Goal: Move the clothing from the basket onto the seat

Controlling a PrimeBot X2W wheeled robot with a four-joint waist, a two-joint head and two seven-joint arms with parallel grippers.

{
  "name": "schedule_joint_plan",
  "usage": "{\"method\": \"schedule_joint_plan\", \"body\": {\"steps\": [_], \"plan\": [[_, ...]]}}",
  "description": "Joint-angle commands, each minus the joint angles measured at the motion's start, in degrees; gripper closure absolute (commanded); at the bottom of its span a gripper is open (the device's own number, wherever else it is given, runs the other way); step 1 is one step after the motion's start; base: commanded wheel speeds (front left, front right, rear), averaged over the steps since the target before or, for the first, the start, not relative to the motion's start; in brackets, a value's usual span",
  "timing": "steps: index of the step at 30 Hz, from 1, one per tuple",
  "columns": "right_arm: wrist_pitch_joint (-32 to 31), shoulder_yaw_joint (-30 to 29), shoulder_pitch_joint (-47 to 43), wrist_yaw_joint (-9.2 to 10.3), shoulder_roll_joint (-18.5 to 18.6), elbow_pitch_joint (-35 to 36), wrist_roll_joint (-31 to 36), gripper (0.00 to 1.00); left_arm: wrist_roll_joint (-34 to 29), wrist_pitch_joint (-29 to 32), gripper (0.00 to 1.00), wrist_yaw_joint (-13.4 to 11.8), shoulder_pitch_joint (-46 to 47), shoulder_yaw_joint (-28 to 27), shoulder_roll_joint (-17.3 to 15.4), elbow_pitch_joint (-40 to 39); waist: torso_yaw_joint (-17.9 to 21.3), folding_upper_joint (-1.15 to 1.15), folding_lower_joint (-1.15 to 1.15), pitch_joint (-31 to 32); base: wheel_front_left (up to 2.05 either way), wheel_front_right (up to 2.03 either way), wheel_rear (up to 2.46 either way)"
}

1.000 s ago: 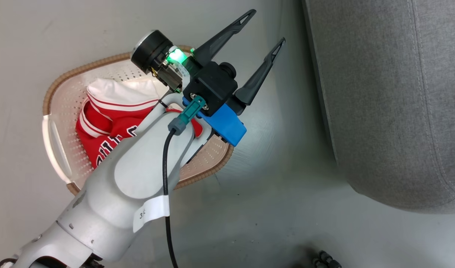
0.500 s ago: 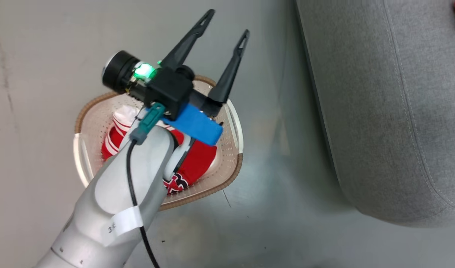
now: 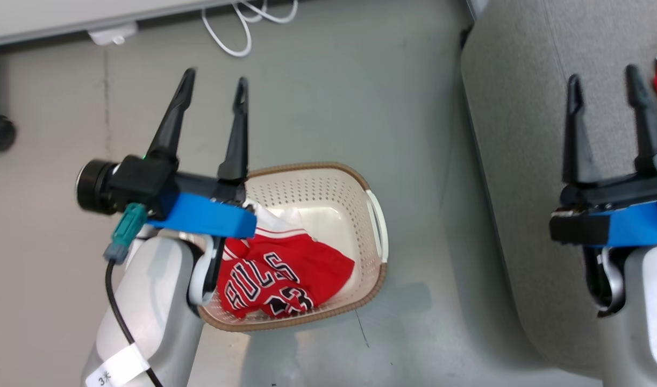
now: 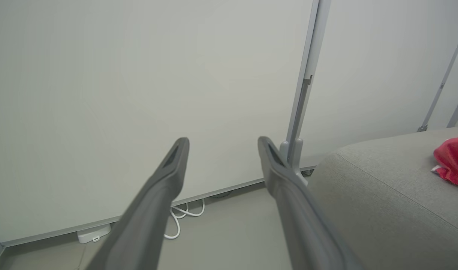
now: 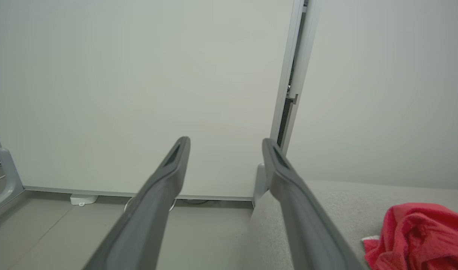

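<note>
Hovering empty and wide open, the left gripper (image 3: 215,78) should next dip toward five o'clock onto the red BULLS-lettered jersey (image 3: 277,269) in the cream perforated plastic basket (image 3: 307,167)

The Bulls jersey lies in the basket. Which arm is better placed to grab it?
Left. The left gripper, open and empty, hangs right by the basket holding the jersey. The right gripper, also open, is over the seat, away from it.
</note>
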State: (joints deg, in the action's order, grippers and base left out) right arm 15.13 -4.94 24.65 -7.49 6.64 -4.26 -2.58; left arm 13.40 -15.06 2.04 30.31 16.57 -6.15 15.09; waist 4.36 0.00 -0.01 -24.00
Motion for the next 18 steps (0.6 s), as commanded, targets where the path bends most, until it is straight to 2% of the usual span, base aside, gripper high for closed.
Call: {"method": "schedule_joint_plan", "body": {"steps": [1,9,18], "plan": [[0.0,0.4,-1.3,-0.01,-0.1,-0.5,-0.1,0.0,-0.4,-0.2,0.0,0.0,-1.2,-1.0,0.3,-0.2,-2.0,0.0,0.01,2.5,0.0,0.0,0.0],[0.0,2.4,-5.4,-0.01,-1.3,-3.2,-0.5,0.0,-2.1,-0.2,0.0,1.8,-8.4,-8.1,1.9,-0.1,-4.0,0.0,0.01,7.7,0.0,0.0,0.0],[0.0,2.4,-10.4,-0.01,-2.2,-4.8,-0.6,0.0,-3.4,-0.2,0.0,3.3,-14.0,-11.7,2.9,0.5,-4.8,0.0,0.01,11.8,0.0,0.0,0.0]]}}
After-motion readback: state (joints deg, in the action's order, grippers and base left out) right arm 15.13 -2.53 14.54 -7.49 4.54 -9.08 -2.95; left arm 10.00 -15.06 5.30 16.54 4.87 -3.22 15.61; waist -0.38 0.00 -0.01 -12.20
